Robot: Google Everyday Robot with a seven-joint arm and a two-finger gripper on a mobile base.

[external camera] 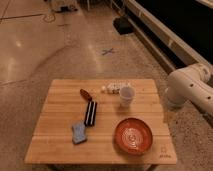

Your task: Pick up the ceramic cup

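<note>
The ceramic cup [126, 95] is white and stands upright on the wooden table [60, 100], right of centre toward the far edge. The white arm [192, 87] reaches in from the right, beyond the table's right edge and level with the cup. The gripper itself does not show; only the arm's rounded links are in view. Nothing touches the cup.
An orange bowl [133, 135] sits in front of the cup. A black bar-shaped object [90, 113], a blue sponge [78, 133], a small brown item [86, 94] and a white bottle [110, 89] also lie on the table. A dark wall runs along the right.
</note>
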